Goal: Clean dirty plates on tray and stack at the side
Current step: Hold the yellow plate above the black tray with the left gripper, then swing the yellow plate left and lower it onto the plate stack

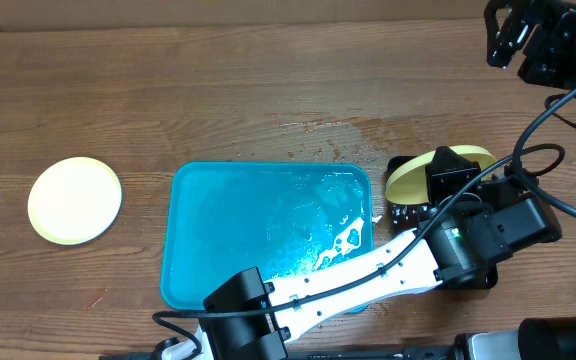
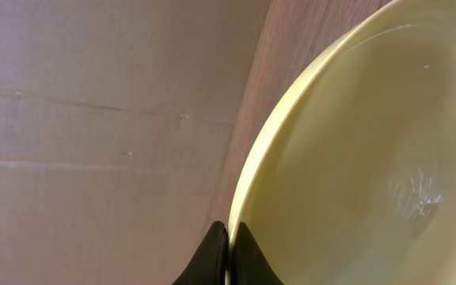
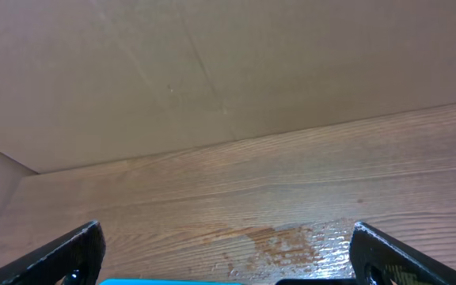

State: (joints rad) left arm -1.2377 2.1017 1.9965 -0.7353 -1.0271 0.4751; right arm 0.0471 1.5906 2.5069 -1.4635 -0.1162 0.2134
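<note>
My left gripper (image 1: 440, 172) is shut on the rim of a pale yellow plate (image 1: 406, 178) and holds it tilted on edge over the small black tray (image 1: 400, 216), right of the turquoise tray (image 1: 193, 240). In the left wrist view the fingers (image 2: 229, 237) pinch the plate's rim (image 2: 355, 158); the plate's face looks wet, with no red showing. A second pale yellow plate (image 1: 75, 200) lies flat on the table at the far left. The turquoise tray is wet and holds no plates. My right gripper (image 1: 506, 32) is open and empty, raised at the back right. The blue-white plate is out of view.
A wet patch (image 1: 343, 135) darkens the wooden table behind the turquoise tray; it also shows in the right wrist view (image 3: 291, 241), between the open fingers (image 3: 226, 245). A cardboard wall (image 3: 212, 71) stands along the table's far edge. My left arm (image 1: 348, 280) crosses the tray's front right corner.
</note>
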